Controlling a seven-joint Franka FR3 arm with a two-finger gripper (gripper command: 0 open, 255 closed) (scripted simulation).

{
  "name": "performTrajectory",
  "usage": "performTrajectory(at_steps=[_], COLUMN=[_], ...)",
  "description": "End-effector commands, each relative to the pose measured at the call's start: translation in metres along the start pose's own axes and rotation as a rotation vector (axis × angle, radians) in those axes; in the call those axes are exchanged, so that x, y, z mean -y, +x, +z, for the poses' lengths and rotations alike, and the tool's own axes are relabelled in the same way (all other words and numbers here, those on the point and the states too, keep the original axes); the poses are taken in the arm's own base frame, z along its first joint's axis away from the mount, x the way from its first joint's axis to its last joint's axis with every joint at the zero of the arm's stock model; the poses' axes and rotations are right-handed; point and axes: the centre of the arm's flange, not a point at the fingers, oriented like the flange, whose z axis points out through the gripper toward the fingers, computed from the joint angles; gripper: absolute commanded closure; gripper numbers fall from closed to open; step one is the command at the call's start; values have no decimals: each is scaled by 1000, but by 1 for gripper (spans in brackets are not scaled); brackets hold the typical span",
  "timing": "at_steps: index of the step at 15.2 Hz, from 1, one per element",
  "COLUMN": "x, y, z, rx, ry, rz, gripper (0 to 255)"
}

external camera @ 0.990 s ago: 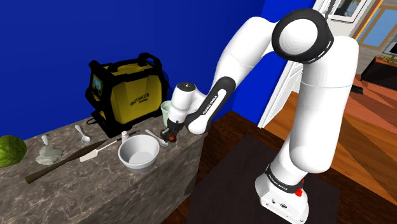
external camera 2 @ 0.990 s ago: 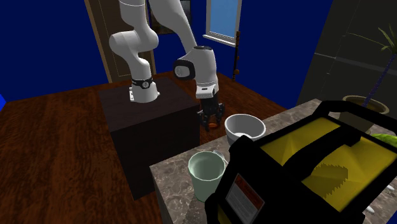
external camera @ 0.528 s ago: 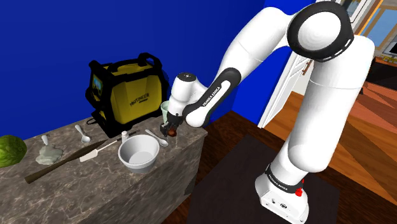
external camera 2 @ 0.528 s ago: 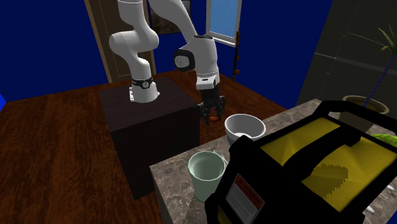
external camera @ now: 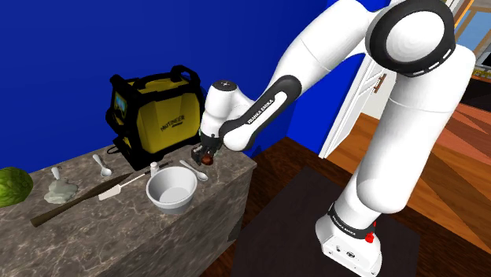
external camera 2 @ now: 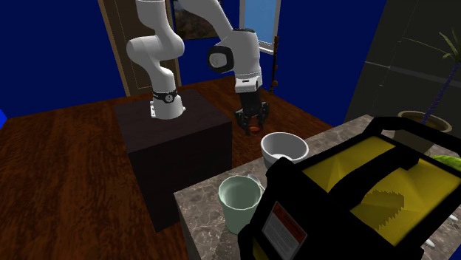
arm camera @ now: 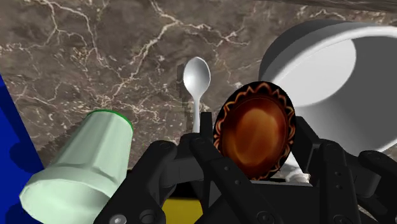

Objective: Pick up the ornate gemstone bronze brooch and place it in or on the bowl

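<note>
The brooch (arm camera: 254, 133) is an oval, brown-orange gem in a dark scalloped rim. My black gripper (arm camera: 254, 147) is shut on it, one finger on each side. In the shoulder view the gripper (external camera: 205, 155) hangs above the marble counter's right end with the brooch (external camera: 206, 160) at its tip. It is up and to the right of the white bowl (external camera: 173, 206) and apart from it. The second exterior view shows the gripper (external camera 2: 253, 125) holding the brooch (external camera 2: 253, 131) in the air, left of the bowl (external camera 2: 276, 156). Seen from the wrist, the bowl (arm camera: 286, 57) lies beyond the brooch.
A pale green cup (arm camera: 83, 159) and a white spoon (arm camera: 196, 79) lie on the counter under the gripper. A yellow and black box-shaped machine (external camera: 161, 114) stands at the back. A knife (external camera: 79, 201), another spoon (external camera: 102, 164) and a green lump (external camera: 14, 185) lie further left. The counter's edge (external camera: 245, 175) drops off beside the gripper.
The gripper has risen and moved toward the shoulder view's left, from the counter's edge to above the counter, with the brooch still in it.
</note>
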Motion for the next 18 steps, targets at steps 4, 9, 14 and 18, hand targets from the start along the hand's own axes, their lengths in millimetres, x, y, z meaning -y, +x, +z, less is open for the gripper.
performTrajectory(at_steps=[4,9,14,18], x=[62,123,122,122], y=[24,45,39,35], z=[7,11,37,58], rx=[0,0,0,0], ry=[-1,-1,-1,-1], rz=[1,1,1,1], gripper=[255,255,255,255])
